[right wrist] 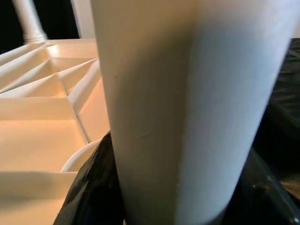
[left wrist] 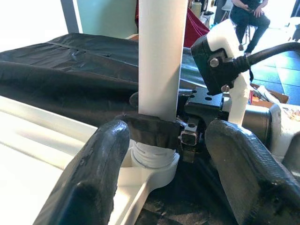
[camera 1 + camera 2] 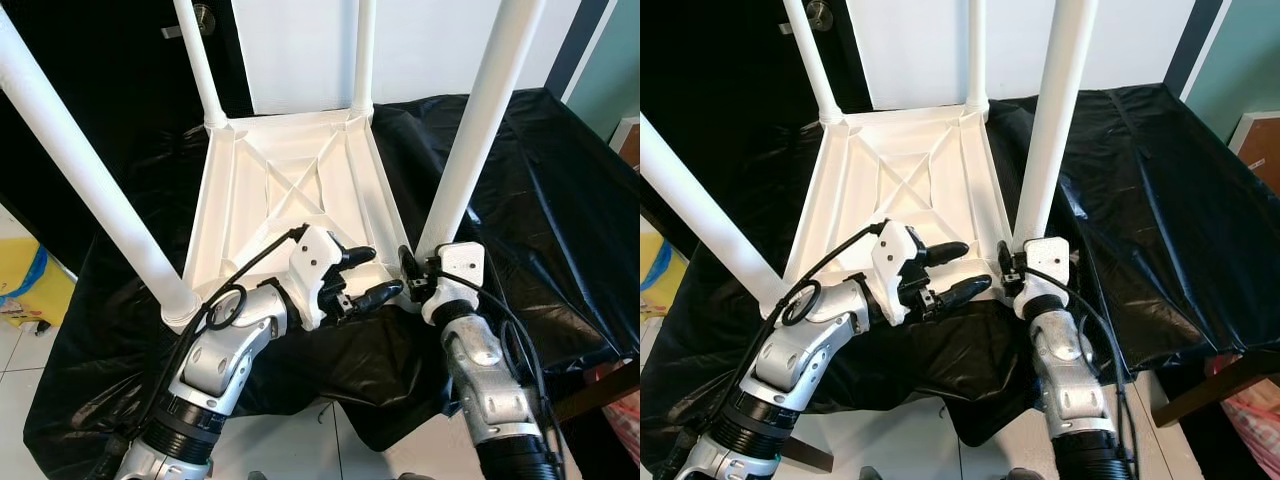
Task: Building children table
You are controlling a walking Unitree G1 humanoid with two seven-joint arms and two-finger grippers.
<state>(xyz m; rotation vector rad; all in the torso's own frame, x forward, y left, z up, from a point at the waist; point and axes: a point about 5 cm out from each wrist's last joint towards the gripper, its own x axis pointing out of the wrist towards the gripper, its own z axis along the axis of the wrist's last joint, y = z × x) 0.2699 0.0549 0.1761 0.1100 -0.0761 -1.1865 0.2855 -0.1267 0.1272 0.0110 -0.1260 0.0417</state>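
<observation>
The two silver arms reach forward from the bottom of the head views. The right gripper (image 3: 412, 268) has its jaws pinched around the base of the near right leg (image 3: 478, 130), just above the socket where that leg meets the tabletop; in the right wrist view the leg (image 1: 187, 108) sits between the black fingers (image 1: 89, 197). Just beside it, toward the robot's left, the left gripper (image 3: 365, 275) hovers over the tabletop's near edge with its jaws spread and holding nothing, pointing at the same leg.

The white children's table (image 3: 290, 190) lies upside down on a surface covered in black sheet (image 3: 540, 200), ahead of both jaws, its ribbed underside up. Four legs stand in its corners; the near left leg (image 3: 85, 170) rises well to the left of the left jaws.
</observation>
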